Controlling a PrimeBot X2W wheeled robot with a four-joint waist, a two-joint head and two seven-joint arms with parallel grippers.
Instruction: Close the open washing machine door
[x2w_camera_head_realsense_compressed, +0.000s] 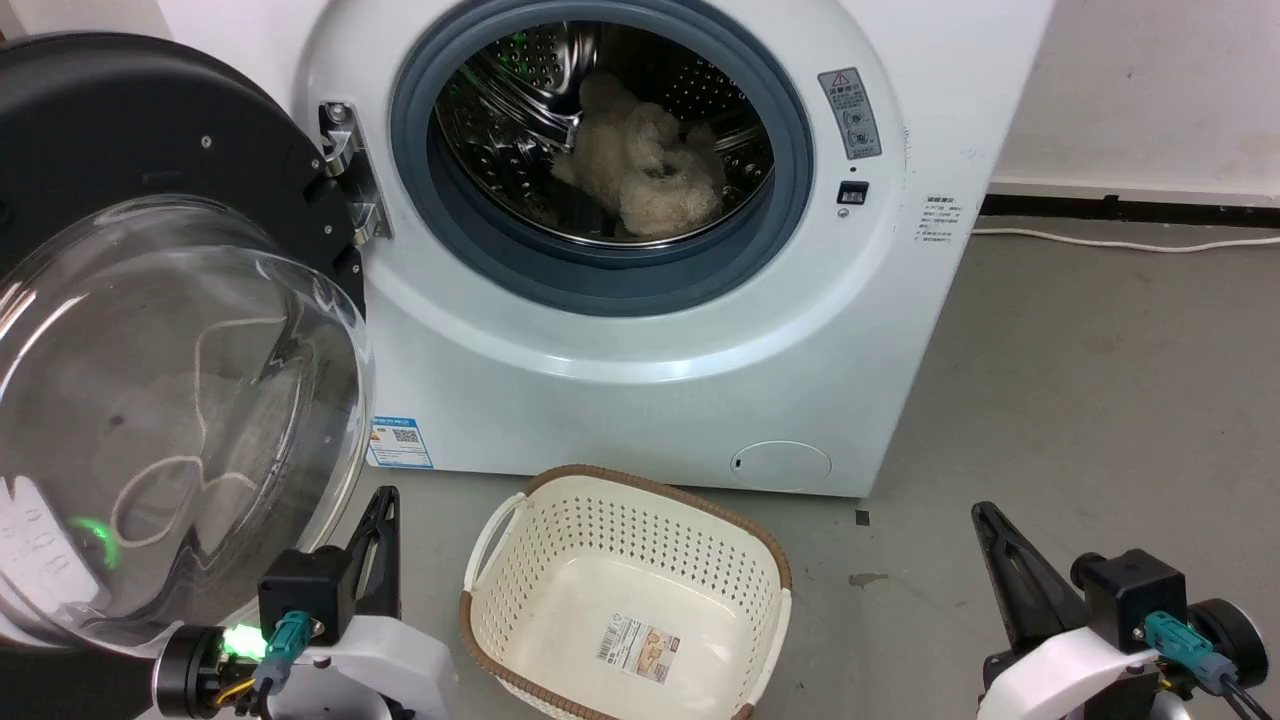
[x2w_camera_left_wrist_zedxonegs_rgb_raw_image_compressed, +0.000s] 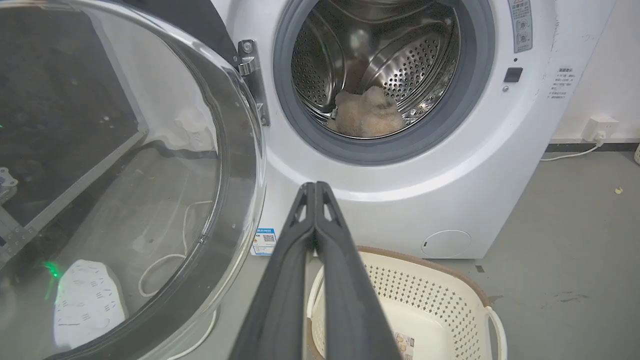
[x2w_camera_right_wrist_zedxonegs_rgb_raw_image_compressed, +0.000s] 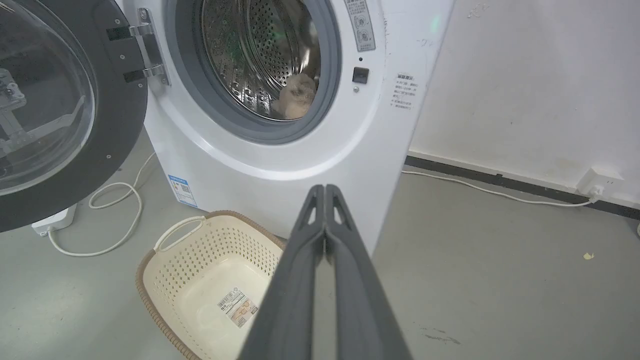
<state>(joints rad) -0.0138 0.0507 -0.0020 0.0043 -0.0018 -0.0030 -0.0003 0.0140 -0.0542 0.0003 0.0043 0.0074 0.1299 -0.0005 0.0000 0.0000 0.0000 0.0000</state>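
The washing machine door (x2w_camera_head_realsense_compressed: 150, 330) stands swung wide open at the left of the washing machine (x2w_camera_head_realsense_compressed: 640, 400), hung on its metal hinge (x2w_camera_head_realsense_compressed: 350, 170) beside the grey gasket (x2w_camera_head_realsense_compressed: 600, 290). The left gripper (x2w_camera_head_realsense_compressed: 385, 497) sits low, just beside the door's lower right edge, with its two dark fingers pressed together and holding nothing. In the left wrist view a gap shows between fingers and glass. The right gripper (x2w_camera_head_realsense_compressed: 985, 512), likewise closed and empty, is well apart from the door, off the machine's right front corner. The door is a broad black ring around a bulging clear glass bowl that faces the robot. A pale fluffy item (x2w_camera_head_realsense_compressed: 650, 165) lies in the drum (x2w_camera_head_realsense_compressed: 520, 90) — a cream perforated basket (x2w_camera_head_realsense_compressed: 650, 530) stands on the floor between the grippers.
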